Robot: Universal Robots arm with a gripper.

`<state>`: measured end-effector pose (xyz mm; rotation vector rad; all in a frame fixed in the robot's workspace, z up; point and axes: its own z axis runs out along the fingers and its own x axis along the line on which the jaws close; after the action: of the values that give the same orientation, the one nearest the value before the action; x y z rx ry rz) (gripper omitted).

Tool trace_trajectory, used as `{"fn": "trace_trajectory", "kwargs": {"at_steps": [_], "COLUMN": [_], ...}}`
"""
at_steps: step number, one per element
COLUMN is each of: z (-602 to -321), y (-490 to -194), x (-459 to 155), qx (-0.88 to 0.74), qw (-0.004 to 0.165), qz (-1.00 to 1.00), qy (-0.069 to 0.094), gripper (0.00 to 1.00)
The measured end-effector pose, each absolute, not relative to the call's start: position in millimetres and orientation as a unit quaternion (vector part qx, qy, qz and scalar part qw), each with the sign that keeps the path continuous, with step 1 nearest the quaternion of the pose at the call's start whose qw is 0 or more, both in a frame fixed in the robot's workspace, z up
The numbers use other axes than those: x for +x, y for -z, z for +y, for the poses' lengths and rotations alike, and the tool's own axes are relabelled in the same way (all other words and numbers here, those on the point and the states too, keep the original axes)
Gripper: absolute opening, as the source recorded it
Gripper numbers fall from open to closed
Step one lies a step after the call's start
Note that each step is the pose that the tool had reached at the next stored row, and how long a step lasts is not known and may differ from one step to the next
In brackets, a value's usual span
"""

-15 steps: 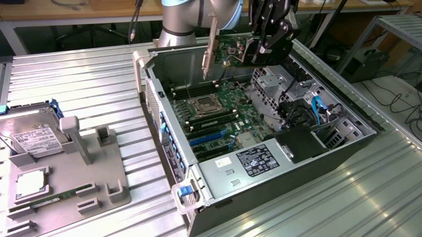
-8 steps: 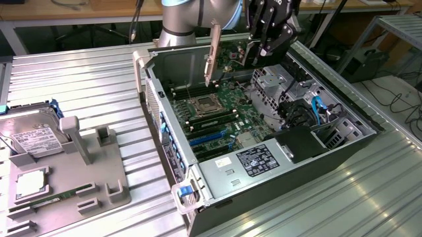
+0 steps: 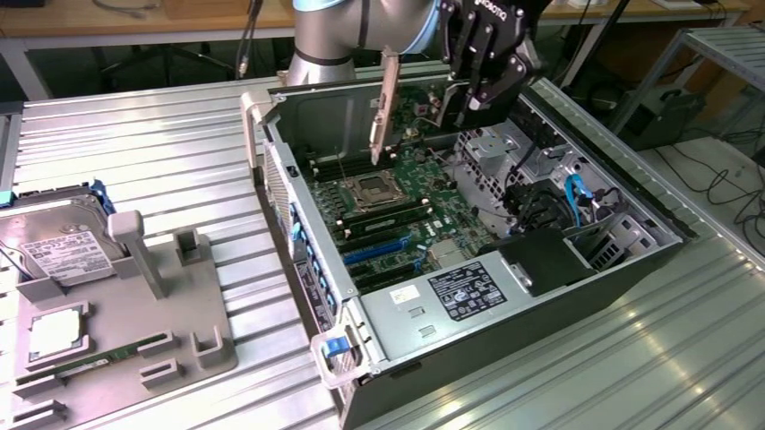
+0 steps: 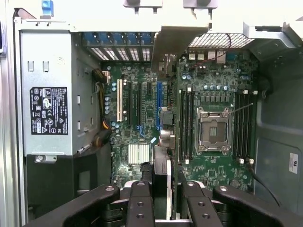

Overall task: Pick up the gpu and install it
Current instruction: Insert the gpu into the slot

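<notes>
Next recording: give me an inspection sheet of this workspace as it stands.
Surface: ribbed metal table, open computer case on it.
Job's things: gpu held upright over the motherboard, not seated.
Clutter: grey fixture tray with hard drive and RAM stick.
Grippers: gripper shut on gpu.
Cables: blue cables inside case.
Surroundings: wooden bench, floor cables.

My work goes on over a ribbed metal tabletop (image 3: 143, 152), a wooden bench (image 3: 72, 22) behind it, a grey rack (image 3: 717, 45) and cables (image 3: 729, 184) on the floor at the exterior view's right.
</notes>
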<state>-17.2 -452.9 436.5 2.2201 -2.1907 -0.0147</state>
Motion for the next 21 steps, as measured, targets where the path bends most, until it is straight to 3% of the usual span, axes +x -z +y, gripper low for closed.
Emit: {"fn": "trace_trajectory", "kwargs": {"at_steps": [21], "z": [-453], "y": [-417], "x": [-17], "qx": [0.714], "qw": [0.011], "qz": [-0.700], "qy": [0.005], "gripper": [0.28]}}
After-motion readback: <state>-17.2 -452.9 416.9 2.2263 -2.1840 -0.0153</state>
